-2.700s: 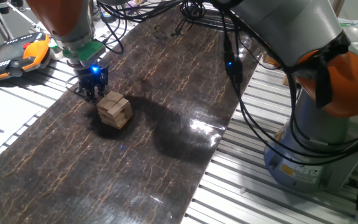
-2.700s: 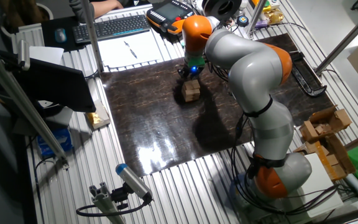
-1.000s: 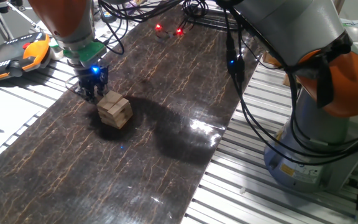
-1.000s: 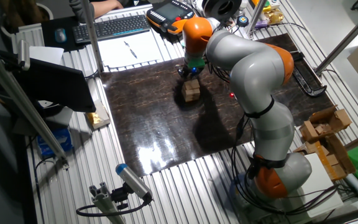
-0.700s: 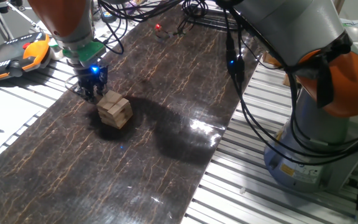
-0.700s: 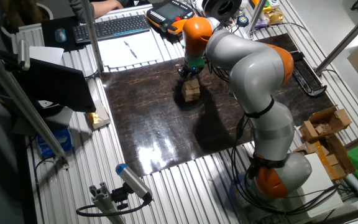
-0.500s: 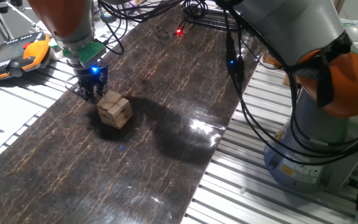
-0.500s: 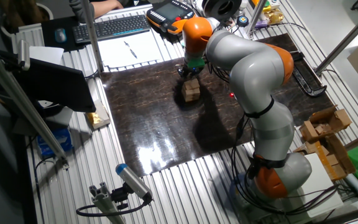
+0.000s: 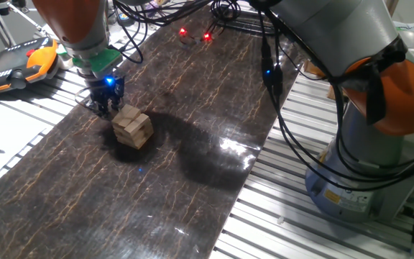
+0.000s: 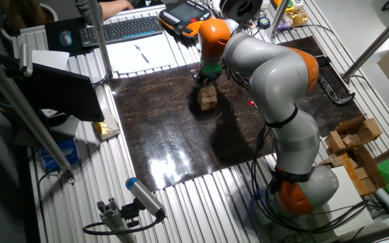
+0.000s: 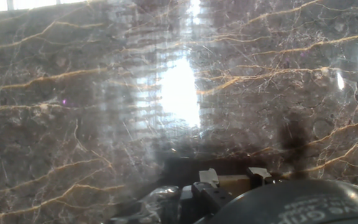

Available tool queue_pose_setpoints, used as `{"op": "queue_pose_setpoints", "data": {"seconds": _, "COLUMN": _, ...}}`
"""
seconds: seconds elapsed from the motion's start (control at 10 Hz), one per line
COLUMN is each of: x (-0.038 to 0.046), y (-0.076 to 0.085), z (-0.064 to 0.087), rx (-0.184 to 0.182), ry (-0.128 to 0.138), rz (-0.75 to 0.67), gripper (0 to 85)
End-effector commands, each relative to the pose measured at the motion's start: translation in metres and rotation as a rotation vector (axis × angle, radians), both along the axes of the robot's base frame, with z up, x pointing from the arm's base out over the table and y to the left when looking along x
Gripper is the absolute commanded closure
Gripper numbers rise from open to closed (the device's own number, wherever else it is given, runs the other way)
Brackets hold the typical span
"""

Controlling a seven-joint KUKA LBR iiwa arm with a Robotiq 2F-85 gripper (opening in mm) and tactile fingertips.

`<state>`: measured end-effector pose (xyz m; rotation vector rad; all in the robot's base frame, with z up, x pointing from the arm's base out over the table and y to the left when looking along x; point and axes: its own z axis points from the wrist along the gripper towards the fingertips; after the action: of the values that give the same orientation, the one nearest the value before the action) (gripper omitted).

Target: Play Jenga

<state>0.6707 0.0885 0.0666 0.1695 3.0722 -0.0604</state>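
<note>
The Jenga stack [image 9: 132, 127] is a small cube of pale tan blocks in crossed layers, on the dark marble-patterned mat [image 9: 192, 180]. It also shows in the other fixed view [image 10: 207, 98]. My gripper [image 9: 105, 108] points down right beside the stack's far-left upper corner, with a blue light on the hand; it also shows in the other fixed view [image 10: 206, 79]. In the hand view my gripper [image 11: 234, 177] is at the bottom edge, with a strip of tan block [image 11: 232, 183] between the fingertips. Whether the fingers press on it does not show.
An orange teach pendant [image 9: 16, 65] lies left of the mat. A keyboard [image 10: 122, 29] and paper sheets [image 10: 140, 52] lie nearer than it. Cables [image 9: 214, 14] trail at the mat's far end. The arm's base [image 9: 358, 173] stands at right, near loose wooden parts [image 10: 353, 145].
Only the small red light spots at the mat's far end flicker. The gripper and the stack have not moved.
</note>
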Motion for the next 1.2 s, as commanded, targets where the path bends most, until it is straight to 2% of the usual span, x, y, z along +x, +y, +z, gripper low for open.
{"op": "queue_pose_setpoints", "data": {"seconds": 0.0, "x": 0.0001, "y": -0.0001, "z": 0.0002, "rx": 0.0, "ry": 0.0, "rz": 0.0, "gripper": 54.0}}
{"op": "queue_pose_setpoints", "data": {"seconds": 1.1, "x": 0.003, "y": -0.0005, "z": -0.0003, "rx": -0.003, "ry": -0.008, "rz": -0.004, "gripper": 54.0}}
